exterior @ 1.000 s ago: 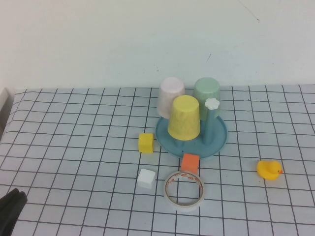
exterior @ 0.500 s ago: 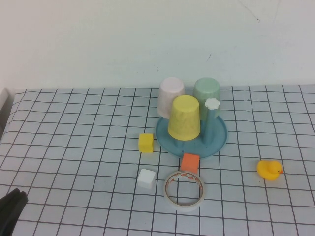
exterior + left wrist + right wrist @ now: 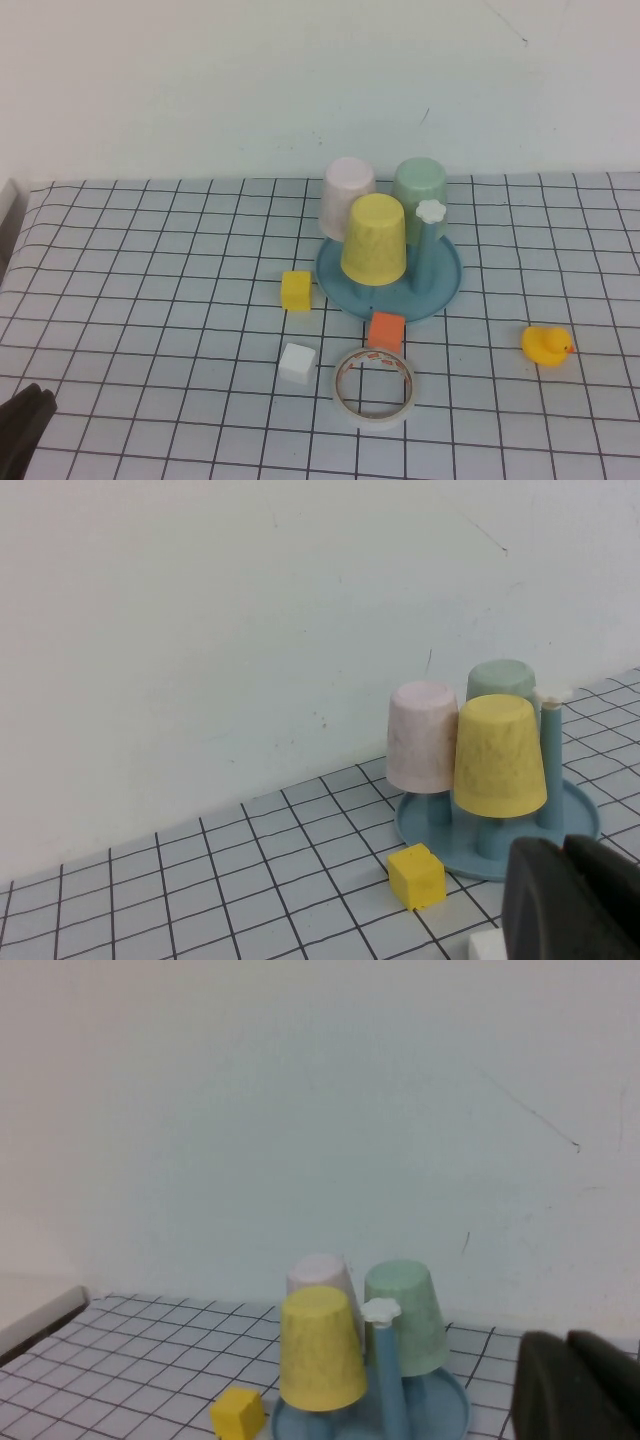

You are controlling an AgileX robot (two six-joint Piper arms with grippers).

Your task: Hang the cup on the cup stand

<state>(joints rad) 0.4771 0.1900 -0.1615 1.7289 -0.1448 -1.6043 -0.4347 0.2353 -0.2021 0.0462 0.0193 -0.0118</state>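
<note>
The cup (image 3: 374, 238), a yellow tumbler, sits mouth-down on a peg of the cup stand (image 3: 447, 283), its closed base pointing up and its long axis upright. Nothing on the bench (image 3: 150, 260) has shifted against the earlier frames; the dark left tool (image 3: 22, 430) at the near left corner also sits unmoved in the high view. A pale pink cup (image 3: 345, 196) and a mint green cup (image 3: 420, 192) stand inverted on the pegs behind the yellow one; one bare peg with a white flower knob (image 3: 431, 211) rises just beside it on the robot's right. In front of the stand lie a yellow block (image 3: 296, 290), an orange block (image 3: 386, 330), a white block (image 3: 297, 361) and a tape ring (image 3: 373, 386); a rubber duck (image 3: 546, 345) sits well apart on the right. The left tool is closed, empty, well above the bench edge. The right tool (image 3: 580, 1385), seen only by its own wrist camera, is likewise closed and empty, level and facing the stand.
</note>
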